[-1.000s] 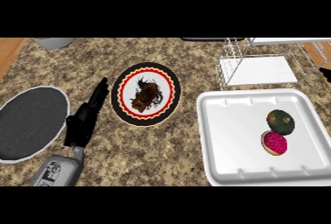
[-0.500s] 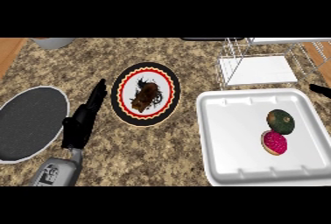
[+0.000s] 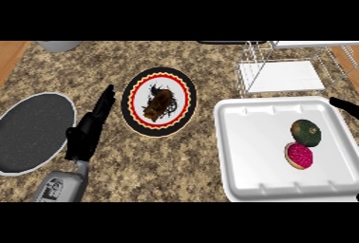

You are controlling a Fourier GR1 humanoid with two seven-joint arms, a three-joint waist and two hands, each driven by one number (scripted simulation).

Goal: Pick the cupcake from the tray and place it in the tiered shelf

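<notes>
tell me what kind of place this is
Most likely a kitchen counter: a speckled stone countertop, with a wire tiered shelf at the back, a patterned plate and a white tray on it.

Two plates (image 3: 35, 130) (image 3: 160, 72), one tray (image 3: 256, 116) (a pink cupcake and a round dark green fruit or vegetable inside), one wire shelf (image 3: 280, 77).

Speckled brown-and-beige stone counter (image 3: 175, 166) across nearly the whole view. Round black plate with a red-and-white scalloped rim (image 3: 184, 80) near the middle; carries a dark brown, ragged lump of food (image 3: 160, 103) at its centre. Dark grey oval plate with a thin pale rim (image 3: 35, 130) well apart at the left edge, lying flat. Grey rounded vessel (image 3: 60, 45) at the top left, mostly cut off. Orange-brown wooden strip (image 3: 10, 57) past the counter's upper left corner.
</notes>
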